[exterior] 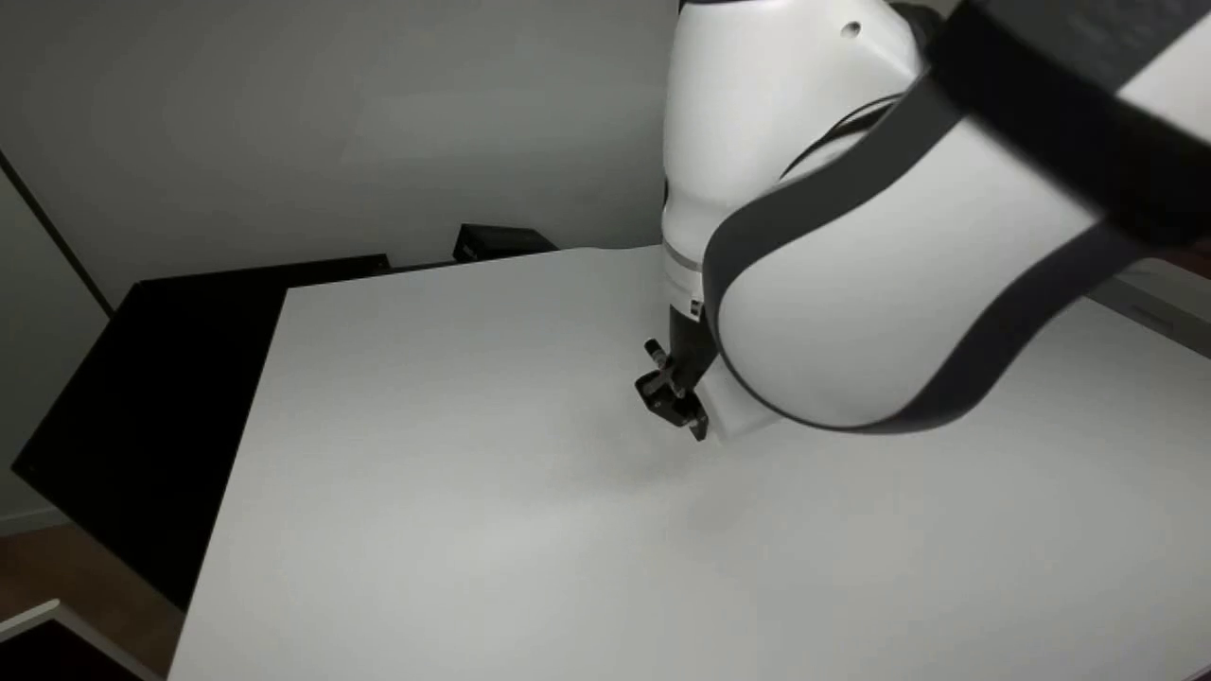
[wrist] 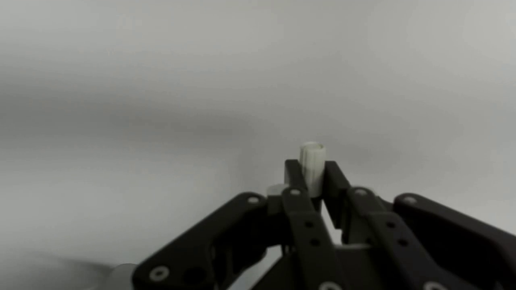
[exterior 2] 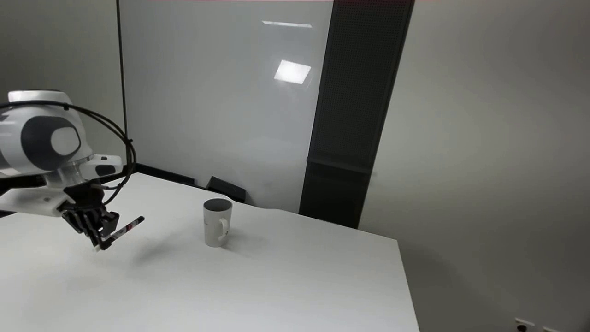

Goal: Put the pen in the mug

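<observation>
Wholly in an exterior view: mug [exterior 2: 214,224]

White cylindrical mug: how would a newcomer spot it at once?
In an exterior view, find the white tabletop, then the angular black block by its far edge. In front stands the mug, upright. Its side handle and open top set it apart from the thin, red-banded black pen.

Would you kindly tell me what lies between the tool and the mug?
In an exterior view, the held pen, then only white tabletop up to the mug.
</observation>
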Tool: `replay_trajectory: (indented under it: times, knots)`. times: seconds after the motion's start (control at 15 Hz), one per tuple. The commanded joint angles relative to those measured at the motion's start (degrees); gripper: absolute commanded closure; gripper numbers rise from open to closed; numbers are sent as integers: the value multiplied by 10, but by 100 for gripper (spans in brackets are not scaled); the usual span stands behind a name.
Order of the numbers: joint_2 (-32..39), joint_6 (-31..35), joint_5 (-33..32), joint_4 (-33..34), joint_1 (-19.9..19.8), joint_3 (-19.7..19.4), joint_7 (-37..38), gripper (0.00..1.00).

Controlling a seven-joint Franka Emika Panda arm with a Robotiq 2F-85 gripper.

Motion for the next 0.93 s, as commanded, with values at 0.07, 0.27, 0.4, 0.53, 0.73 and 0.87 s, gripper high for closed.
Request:
replay_trajectory:
  times: [0.07,0.27,0.4,0.53,0.73,0.87]
  knots:
    - [-91,-94,-25,19,-27,-7,77,93]
    - [-134,-193,-31,56,-77,20,108,93]
    - [-148,-275,-9,95,-126,49,107,93]
    - [-150,-353,31,141,-176,73,93,93]
    - [-135,-453,96,216,-242,92,81,93]
    - [-119,-502,140,261,-277,97,86,93]
